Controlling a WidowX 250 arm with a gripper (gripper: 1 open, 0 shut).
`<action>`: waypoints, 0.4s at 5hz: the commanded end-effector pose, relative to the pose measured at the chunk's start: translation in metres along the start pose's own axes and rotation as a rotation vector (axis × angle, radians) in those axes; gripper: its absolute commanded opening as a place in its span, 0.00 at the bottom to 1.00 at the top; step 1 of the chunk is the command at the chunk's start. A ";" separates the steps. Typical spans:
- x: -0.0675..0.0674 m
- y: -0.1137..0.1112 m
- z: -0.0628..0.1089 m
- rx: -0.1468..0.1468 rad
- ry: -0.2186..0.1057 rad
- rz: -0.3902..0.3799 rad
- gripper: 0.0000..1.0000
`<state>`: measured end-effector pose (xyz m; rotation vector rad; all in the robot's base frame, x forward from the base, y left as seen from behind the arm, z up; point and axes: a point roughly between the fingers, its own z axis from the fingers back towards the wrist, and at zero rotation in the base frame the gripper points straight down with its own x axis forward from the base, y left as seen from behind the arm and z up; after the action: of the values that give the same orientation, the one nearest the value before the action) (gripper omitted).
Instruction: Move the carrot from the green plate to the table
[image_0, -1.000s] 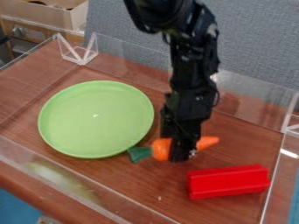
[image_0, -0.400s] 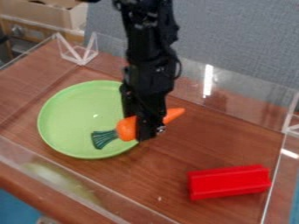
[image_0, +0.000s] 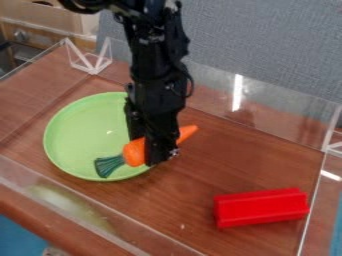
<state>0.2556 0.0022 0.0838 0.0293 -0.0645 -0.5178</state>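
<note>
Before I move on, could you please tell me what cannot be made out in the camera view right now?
- Middle of the carrot: hidden behind the gripper.
- Fingertips' contact with it: dark and blurred together.
- Right part of the green plate: covered by the gripper and carrot.
- Upper arm: cut off by the top edge.

Likely robotics lab: jointed black arm (image_0: 158, 75) over wooden tabletop (image_0: 201, 205) bordered by clear acrylic walls (image_0: 274, 95)

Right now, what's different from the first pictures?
The gripper, shut on the carrot, has moved left, carrying its green top from the plate's edge to over the plate. The plate and red block stayed put.
</note>
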 end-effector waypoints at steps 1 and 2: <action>-0.006 0.008 0.017 0.039 -0.044 0.022 0.00; -0.010 0.010 0.023 0.060 -0.063 0.035 0.00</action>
<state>0.2487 0.0119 0.0974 0.0587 -0.1060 -0.4940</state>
